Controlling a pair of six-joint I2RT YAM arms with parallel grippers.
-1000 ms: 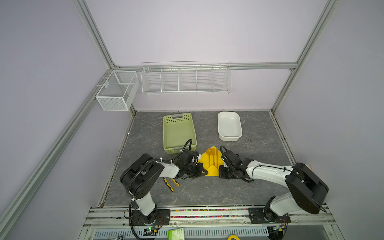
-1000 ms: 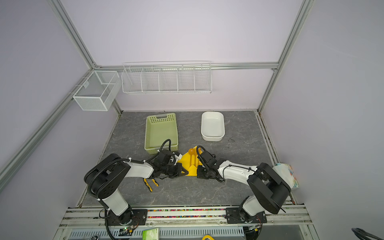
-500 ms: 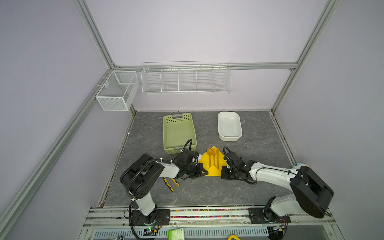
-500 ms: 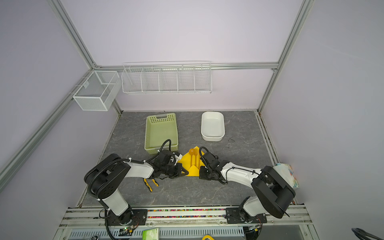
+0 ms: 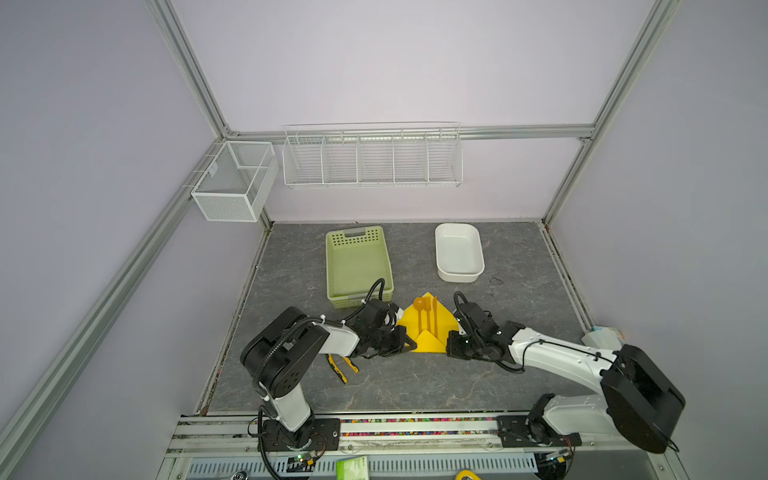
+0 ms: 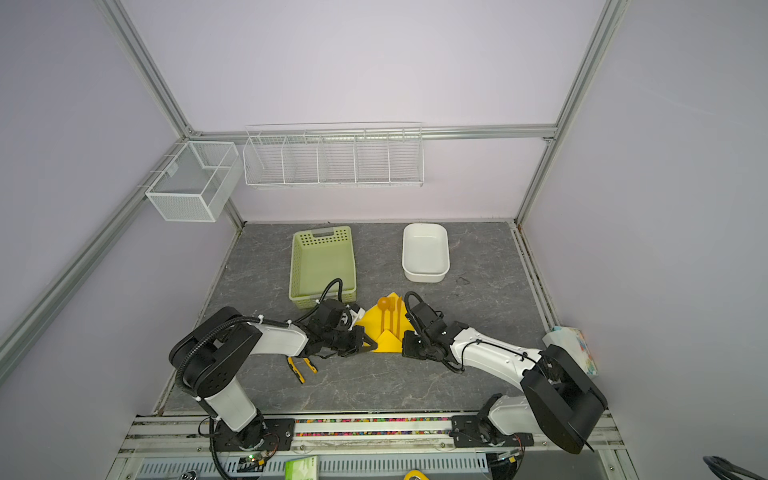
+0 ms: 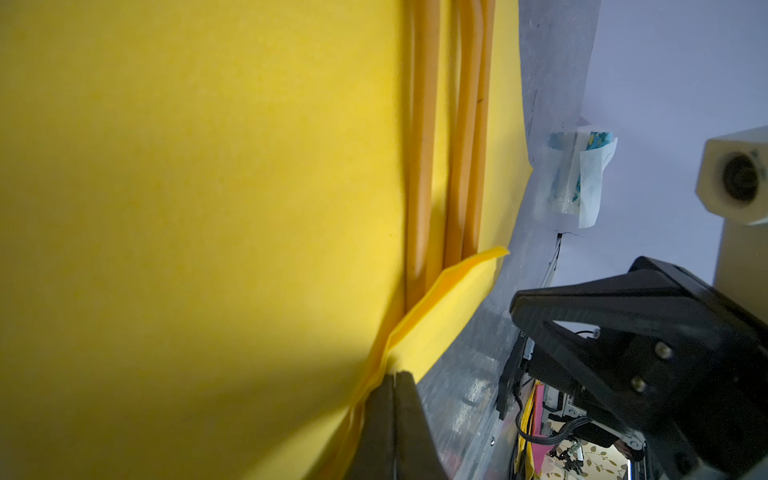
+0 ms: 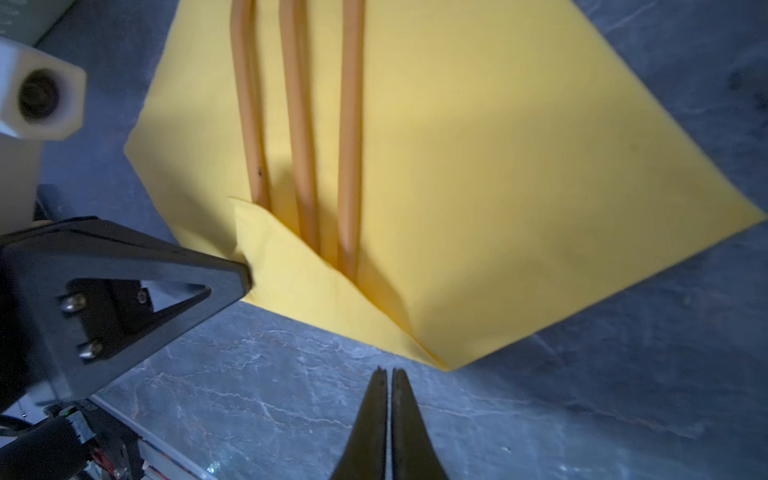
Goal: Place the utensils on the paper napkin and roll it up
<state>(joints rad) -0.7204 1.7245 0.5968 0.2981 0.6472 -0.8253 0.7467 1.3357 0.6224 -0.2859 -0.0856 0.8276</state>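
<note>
Left gripper [image 7: 393, 380] pinches paper napkin [image 7: 208, 187] fold; right gripper [image 8: 386, 376] just off corner.

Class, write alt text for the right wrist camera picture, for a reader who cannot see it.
A yellow paper napkin lies on a grey table with orange utensils on it, one corner folded over their handle ends. The left claw grips the fold's edge; the right claw, shut and empty, sits just short of the napkin.

There are three utensils [image 8: 299, 124], one napkin [image 5: 447, 324], one basket [image 5: 357, 266], one tub [image 5: 457, 253], one pliers [image 5: 343, 368], two wire racks [image 5: 372, 160].
</note>
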